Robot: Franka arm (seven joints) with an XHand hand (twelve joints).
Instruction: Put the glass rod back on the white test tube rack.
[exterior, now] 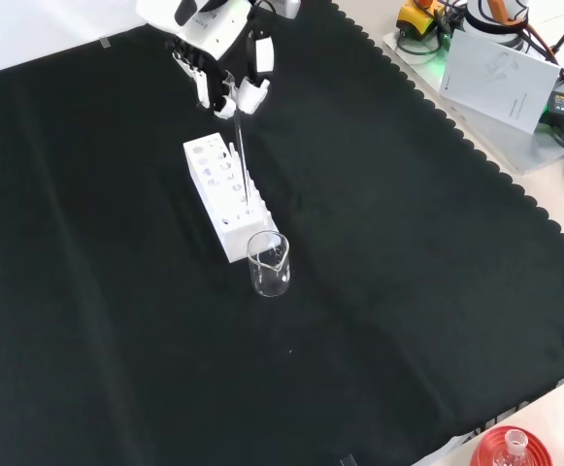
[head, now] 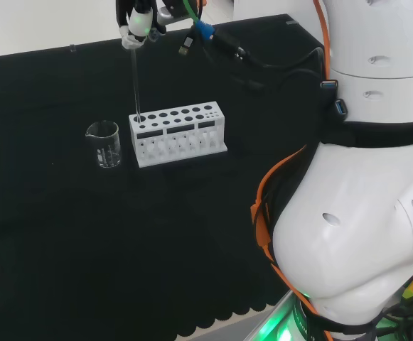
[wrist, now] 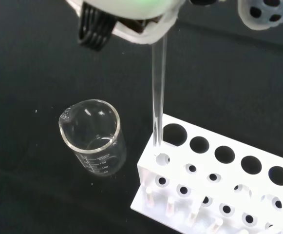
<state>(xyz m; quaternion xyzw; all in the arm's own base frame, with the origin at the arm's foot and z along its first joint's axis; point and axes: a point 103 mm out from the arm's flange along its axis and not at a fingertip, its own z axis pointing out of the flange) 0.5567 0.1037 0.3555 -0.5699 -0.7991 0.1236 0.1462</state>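
The glass rod (head: pixel 135 78) hangs upright, pinched at its top end by the hand (head: pixel 141 21) above the bench. Its lower tip is just above the end hole of the white test tube rack (head: pixel 181 135), on the side nearest the beaker. In the wrist view the rod (wrist: pixel 158 97) runs from the hand (wrist: pixel 131 19) down to just above the corner hole of the rack (wrist: pixel 219 180). In the front view the hand (exterior: pixel 218 58) holds the rod (exterior: pixel 241 155) over the near end of the rack (exterior: pixel 214 184).
An empty glass beaker (head: pixel 105 144) stands close beside the rack's end, also seen as the beaker (exterior: pixel 268 264) and the beaker (wrist: pixel 93 139). A red ribbed ring with a flask (exterior: pixel 510 449) sits at the cloth's near right corner in the front view.
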